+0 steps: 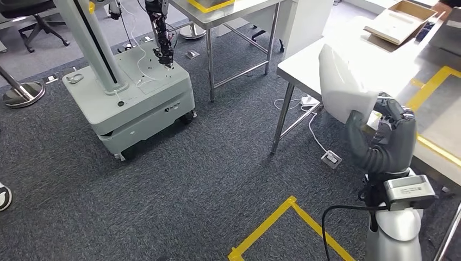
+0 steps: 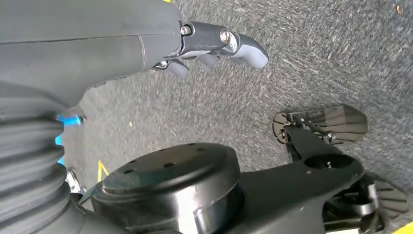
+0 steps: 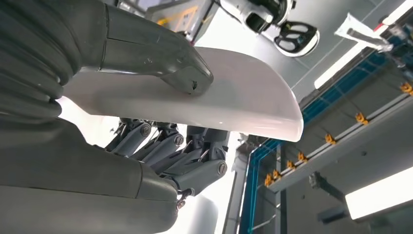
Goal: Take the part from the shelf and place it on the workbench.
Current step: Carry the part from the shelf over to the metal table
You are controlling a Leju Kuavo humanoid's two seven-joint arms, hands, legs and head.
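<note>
Right hand [image 1: 383, 136], nearest in head view, grips the white part [image 1: 348, 89]: thumb lies over one face, darker fingers [image 3: 195, 156] curl under the other, as the right wrist view shows. The part is a smooth curved shell, held upright by its lower edge, above the carpet in front of the workbench's near edge. It is not yet set down.

Left hand [image 2: 214, 46] hangs at the side over the carpet; fingers partly curled, holding nothing. Whether they are fully closed I cannot tell.

Risks, as judged:
- Grip is on one edge only, and most of the shell stands above the hand. The surface looks glossy, so it could pivot or slide between thumb and fingers if the wrist tilts quickly.
- The part is still short of the bench. Released here, it would drop to the carpet.
- Lowering too near the corner could knock the shell's rim on the bench edge.

Room for moving:
- Bare bench top lies just beyond the part, bounded by yellow tape [image 1: 435, 87] on the right.
- Further back on the bench is a flat cardboard box [image 1: 399, 22]; keep short of it.
- To the left, open carpet, then a grey wheeled base [image 1: 130, 103] and a second steel table [image 1: 228, 16], both well apart from the arm.
</note>
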